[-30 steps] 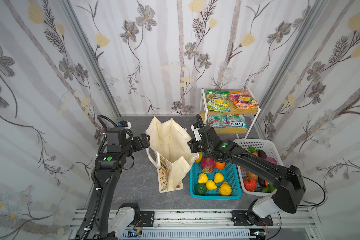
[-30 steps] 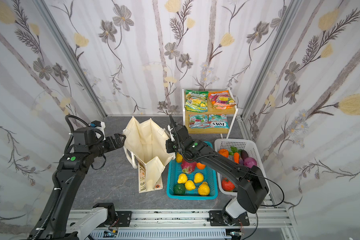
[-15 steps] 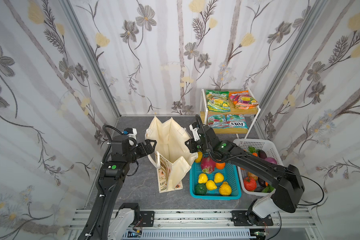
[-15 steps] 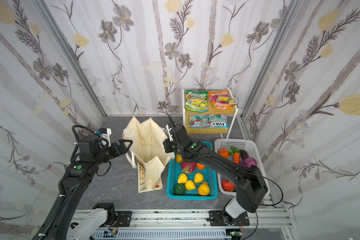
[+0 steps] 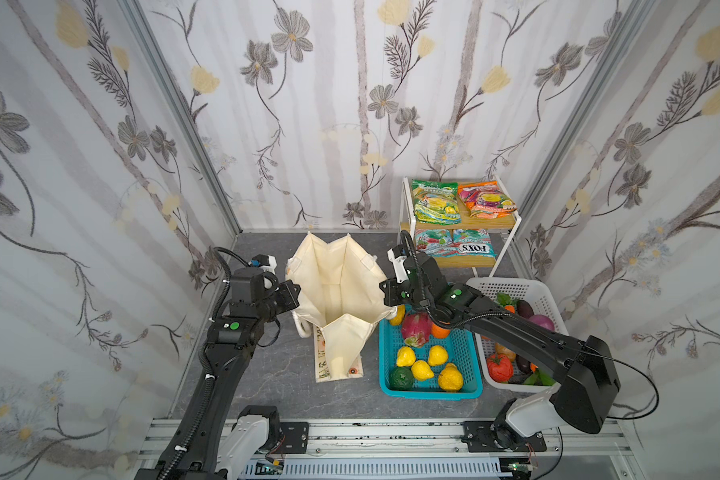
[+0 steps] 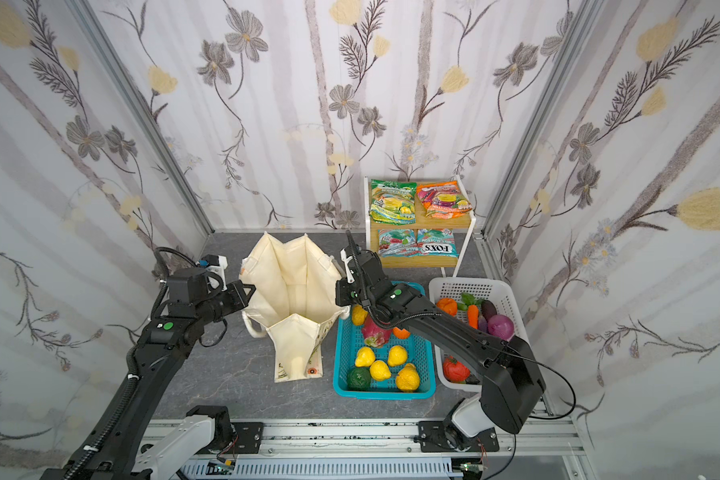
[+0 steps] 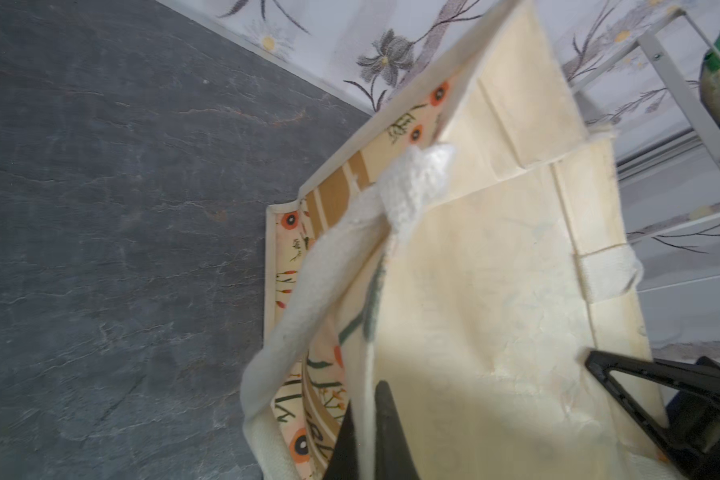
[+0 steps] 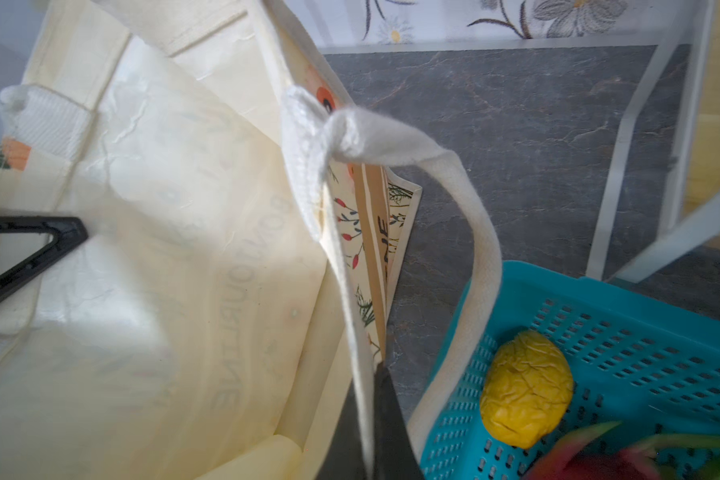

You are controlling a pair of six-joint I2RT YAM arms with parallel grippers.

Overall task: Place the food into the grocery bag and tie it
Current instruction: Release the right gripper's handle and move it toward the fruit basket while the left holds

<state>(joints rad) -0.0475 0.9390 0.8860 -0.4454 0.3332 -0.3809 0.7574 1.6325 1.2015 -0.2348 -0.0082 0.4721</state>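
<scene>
- Clamping thin canvas at the rim of the grocery bag [image 5: 337, 282], the left gripper [image 7: 366, 409] could lose it if tugged.
- Right gripper [image 8: 366, 390], clenched on the opposite rim, may tip the grocery bag between them onto the teal basket [image 5: 433, 392] beside it.

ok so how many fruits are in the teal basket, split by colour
yellow fruit: 5
pink fruit: 1
orange fruit: 1
green fruit: 1
total in the teal basket: 8
</scene>
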